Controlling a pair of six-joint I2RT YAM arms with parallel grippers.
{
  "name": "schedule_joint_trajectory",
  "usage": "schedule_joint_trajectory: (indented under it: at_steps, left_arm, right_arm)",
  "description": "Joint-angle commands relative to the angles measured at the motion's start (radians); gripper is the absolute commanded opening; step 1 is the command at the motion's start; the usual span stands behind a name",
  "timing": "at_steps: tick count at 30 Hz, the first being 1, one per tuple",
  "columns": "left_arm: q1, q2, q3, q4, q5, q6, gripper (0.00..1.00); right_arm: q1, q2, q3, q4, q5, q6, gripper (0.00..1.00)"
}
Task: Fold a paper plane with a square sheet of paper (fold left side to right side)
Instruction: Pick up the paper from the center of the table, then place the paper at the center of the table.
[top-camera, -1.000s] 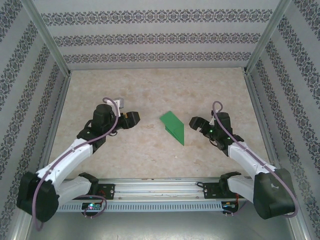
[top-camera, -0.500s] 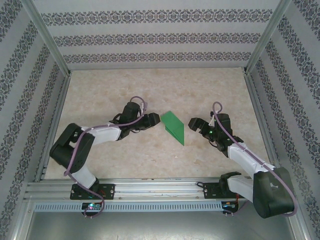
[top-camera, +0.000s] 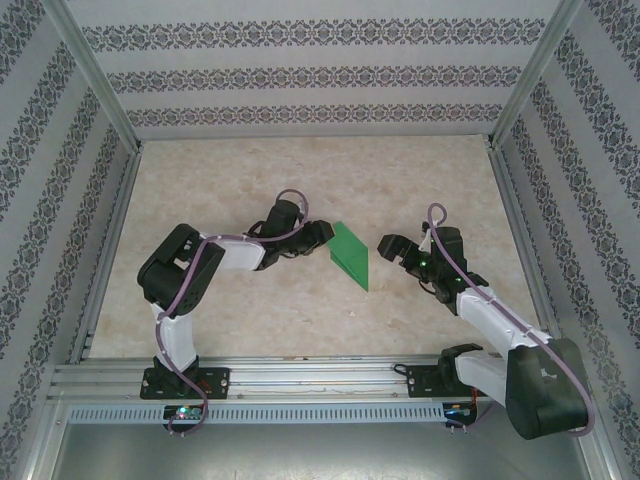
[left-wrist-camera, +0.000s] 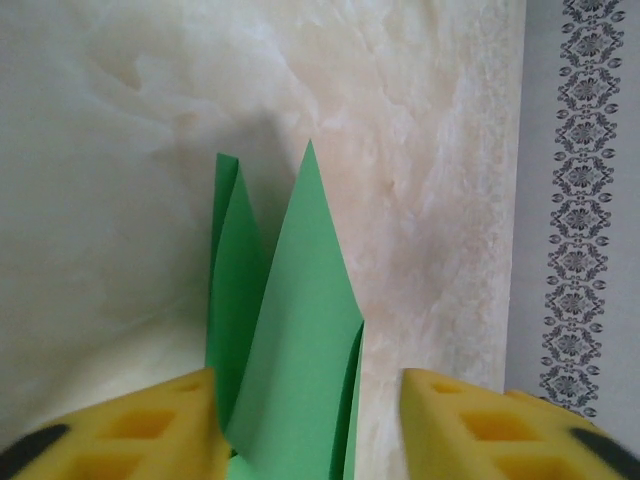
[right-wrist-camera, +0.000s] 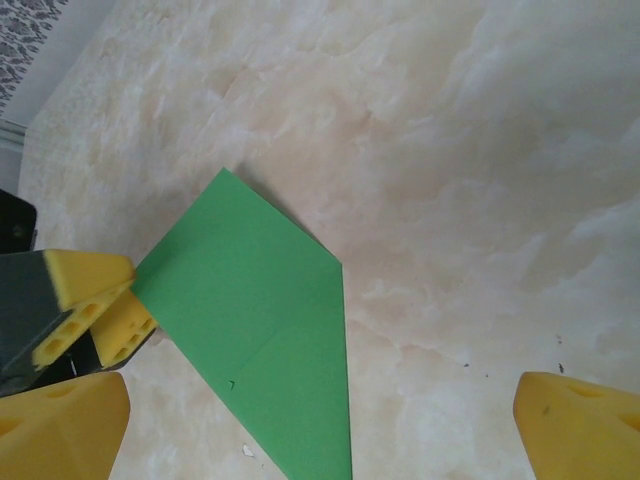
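Right, the paper plane (top-camera: 348, 256) lies mid-tabletop (top-camera: 250, 180), already folded to a pointed wedge; I judge only the last creases remain. On my left gripper (top-camera: 324, 236) the jaws straddle its raised edge, apart, not clamped. On the right gripper (top-camera: 389, 250) they gape wide just beside it.

Both arms are built of white links between bulky black joint housings. A mauve cable (top-camera: 290, 192) runs along the left arm (top-camera: 235, 255) and loops free near the wrist, and the right arm (top-camera: 495, 315) carries its twin. The black bases (top-camera: 175, 380) sit at seven and five o'clock overhead. The left gripper (top-camera: 322, 236) and right gripper (top-camera: 390, 247) are black, with yellow fingers (left-wrist-camera: 150, 420) moulded with rectangular pockets. A green light (top-camera: 425, 263) glows on the right wrist.
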Motion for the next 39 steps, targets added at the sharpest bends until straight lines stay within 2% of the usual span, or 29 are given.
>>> schedule_joint_trajectory:
  at_steps: [1,5,8,11,14,21,26,33,39]
  left_arm:
    - [-0.014,0.036,0.051,0.03,0.014,-0.011,0.29]
    - [-0.013,0.048,0.065,0.016,0.017,0.008,0.08]
    - [-0.011,0.019,0.052,0.006,0.016,0.054,0.0]
    - [-0.002,-0.036,0.02,0.032,0.052,0.114,0.0]
    - [0.016,-0.107,-0.013,0.032,0.146,0.199,0.0]
    - [0.085,-0.317,-0.18,0.039,0.382,0.356,0.0]
    - [0.13,-0.411,-0.269,0.018,0.5,0.403,0.0]
    - [0.141,-0.451,-0.267,-0.112,0.531,0.484,0.0]
    - [0.144,-0.447,-0.258,-0.167,0.482,0.504,0.0]
  right_arm:
    - [-0.012,-0.021,-0.011,0.015,-0.019,0.01,0.98]
    - [-0.017,-0.025,-0.009,0.014,-0.047,0.0,0.97]
    - [-0.022,-0.023,-0.003,0.008,-0.077,-0.019,0.93]
    - [-0.034,-0.008,0.012,0.01,-0.148,-0.053,0.88]
    - [-0.038,0.019,0.043,0.012,-0.264,-0.113,0.85]
    - [-0.025,0.116,0.103,0.036,-0.491,-0.233,0.89]
    - [0.048,0.247,0.135,0.107,-0.611,-0.276,0.91]
    - [0.168,0.429,0.187,0.244,-0.659,-0.255,0.86]
    - [0.208,0.504,0.226,0.287,-0.705,-0.221,0.68]
